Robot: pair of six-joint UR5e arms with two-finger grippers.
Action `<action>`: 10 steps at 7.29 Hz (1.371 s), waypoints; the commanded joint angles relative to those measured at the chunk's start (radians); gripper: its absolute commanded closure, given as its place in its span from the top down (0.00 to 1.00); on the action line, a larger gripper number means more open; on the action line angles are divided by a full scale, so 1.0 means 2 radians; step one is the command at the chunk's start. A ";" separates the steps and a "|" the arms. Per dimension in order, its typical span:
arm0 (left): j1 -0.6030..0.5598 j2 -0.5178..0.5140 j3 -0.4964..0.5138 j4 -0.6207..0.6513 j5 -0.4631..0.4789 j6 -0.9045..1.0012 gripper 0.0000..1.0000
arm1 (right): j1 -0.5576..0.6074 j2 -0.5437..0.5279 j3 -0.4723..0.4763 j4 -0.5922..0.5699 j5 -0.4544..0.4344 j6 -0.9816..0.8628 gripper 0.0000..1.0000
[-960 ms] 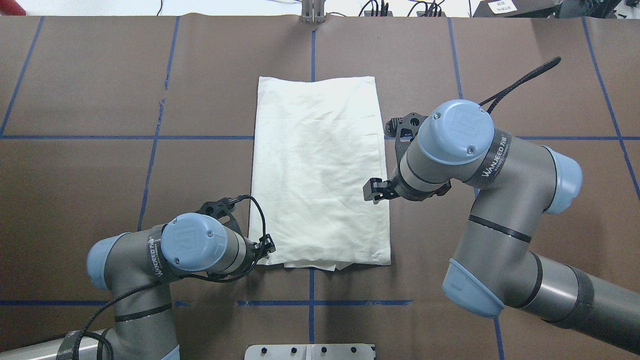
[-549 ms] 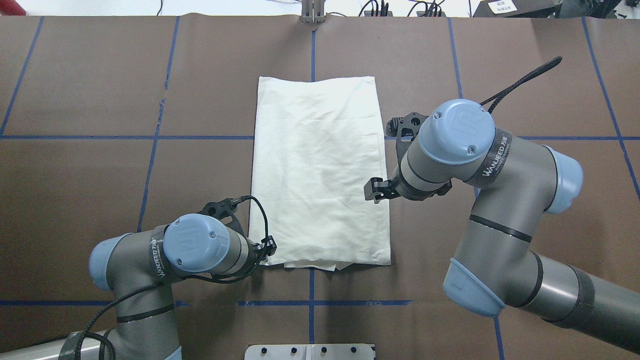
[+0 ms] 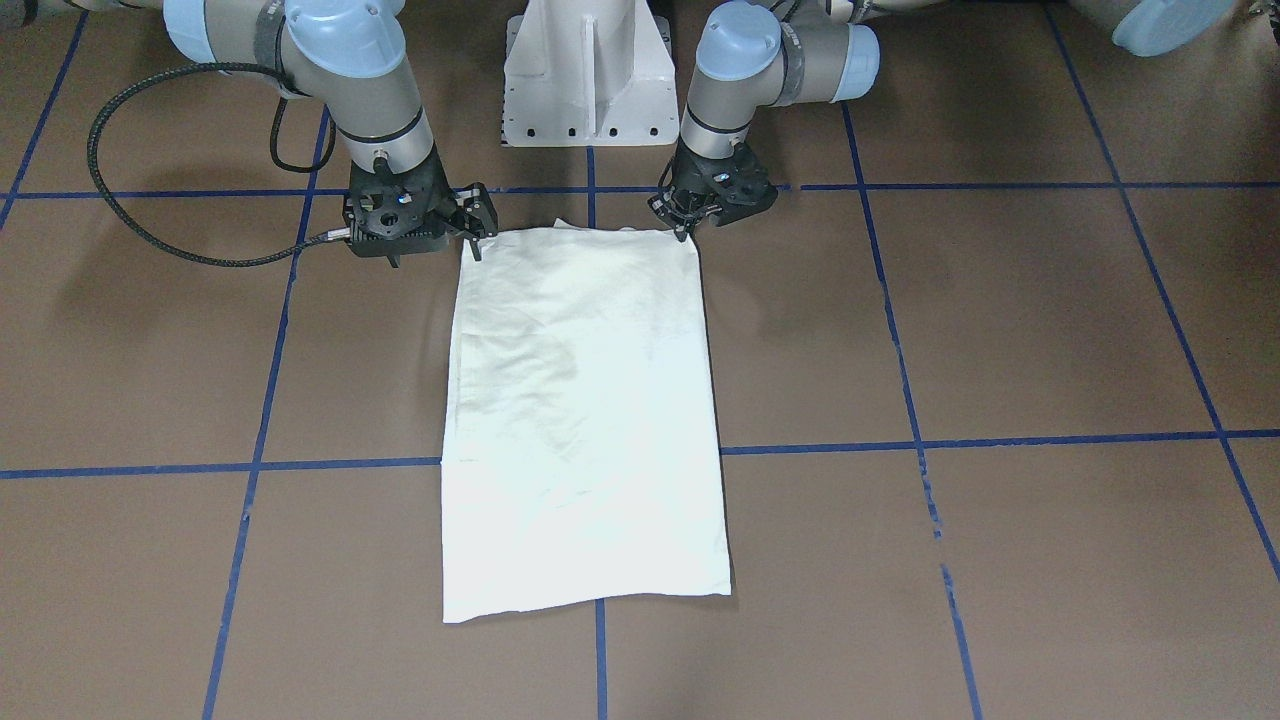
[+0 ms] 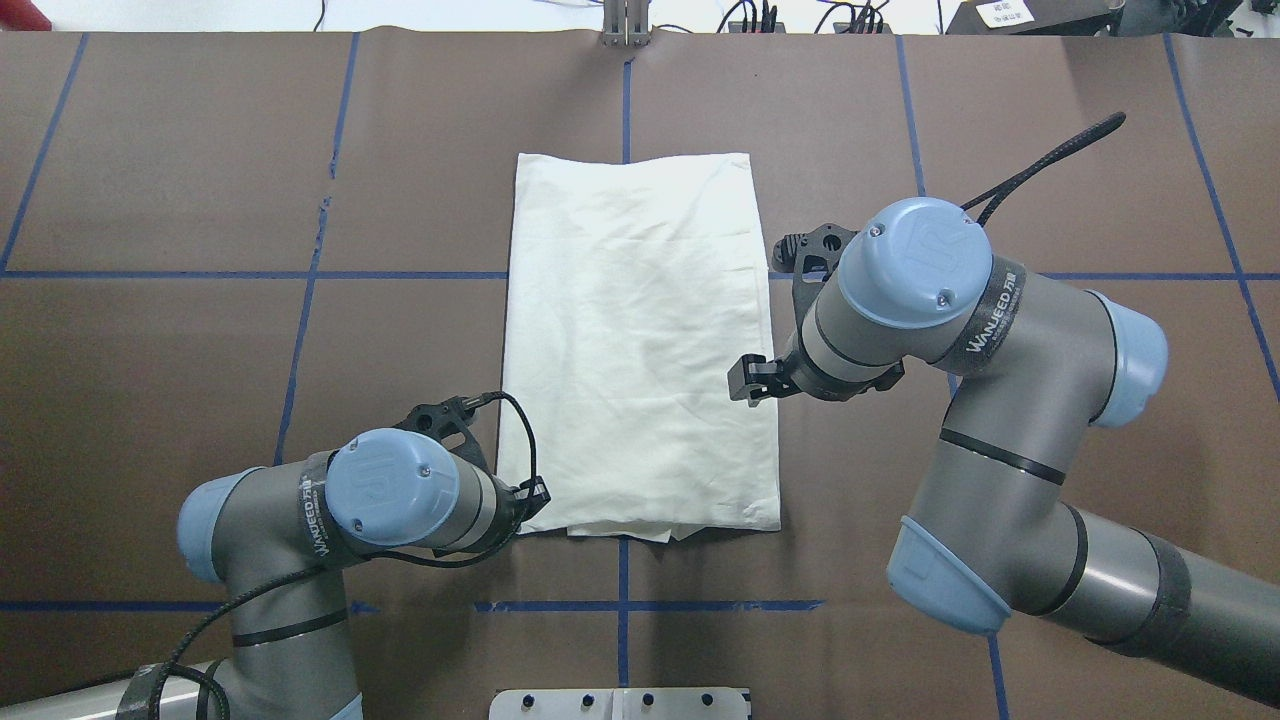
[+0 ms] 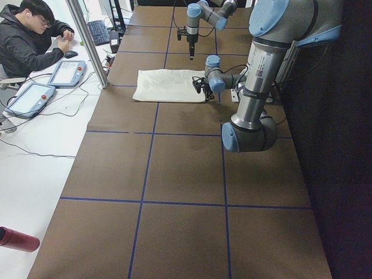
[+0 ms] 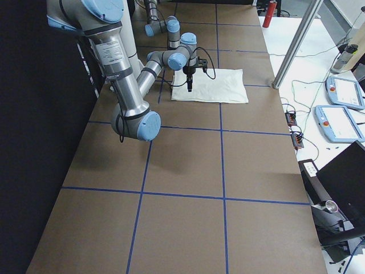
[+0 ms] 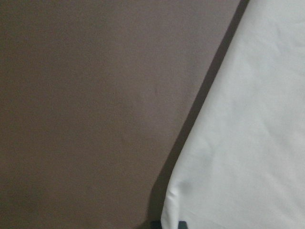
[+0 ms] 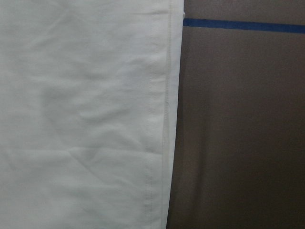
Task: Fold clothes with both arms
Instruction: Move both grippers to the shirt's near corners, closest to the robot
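Looking across the tabletop (image 3: 1000,320) toward the robot, finds the T-shirt (image 3: 585,400) lying flat as a tall cream rectangle in mid-frame, plain side up. Puts the left gripper (image 3: 688,232) at the cloth's upper right corner, tips down on it, and the right gripper (image 3: 478,238) at the upper left corner, with the white pedestal base (image 3: 588,80) at top centre between the arms. Shows the right jaws wide open.

Seen from overhead, sets the rectangle in centre frame, with lower layers peeping out along its bottom edge. Places the left gripper at the lower left corner and the right one over the right edge, below its middle.

From the left end, shows the shirt small in the upper middle and a person (image 5: 29,35) seated at upper left.

From the right end, catches the right gripper pointing straight down over the shirt's left end.

At the left wrist, fills the right side with cream cloth and shows two dark fingertips (image 7: 182,224) close together at the bottom edge, clenched on the shirt's corner.

At the right wrist, shows a hemmed edge running down mid-frame, cloth on the left, and blue tape (image 8: 243,25) at upper right.
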 commanded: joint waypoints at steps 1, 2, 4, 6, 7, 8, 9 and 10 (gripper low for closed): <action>0.000 0.001 -0.010 0.000 -0.001 -0.001 0.00 | 0.000 -0.002 0.001 0.000 0.000 0.000 1.00; 0.000 0.006 -0.020 0.000 -0.001 -0.001 0.00 | -0.001 -0.005 0.001 0.000 -0.002 0.003 1.00; 0.002 0.008 -0.028 0.000 0.002 0.001 0.00 | -0.034 -0.012 0.002 0.007 -0.002 0.087 1.00; 0.004 0.008 -0.028 0.000 0.001 0.003 0.00 | -0.104 -0.021 -0.004 0.080 -0.068 0.197 1.00; 0.005 0.008 -0.028 0.000 0.001 0.003 0.00 | -0.119 -0.019 -0.006 0.084 -0.079 0.258 1.00; 0.005 0.008 -0.028 0.000 0.001 0.003 0.00 | -0.123 -0.019 -0.009 0.084 -0.080 0.312 1.00; 0.005 0.009 -0.027 0.000 0.001 0.003 0.00 | -0.129 -0.016 -0.023 0.084 -0.084 0.362 1.00; 0.005 0.008 -0.027 0.000 0.001 0.004 0.00 | -0.130 -0.015 -0.036 0.084 -0.088 0.389 1.00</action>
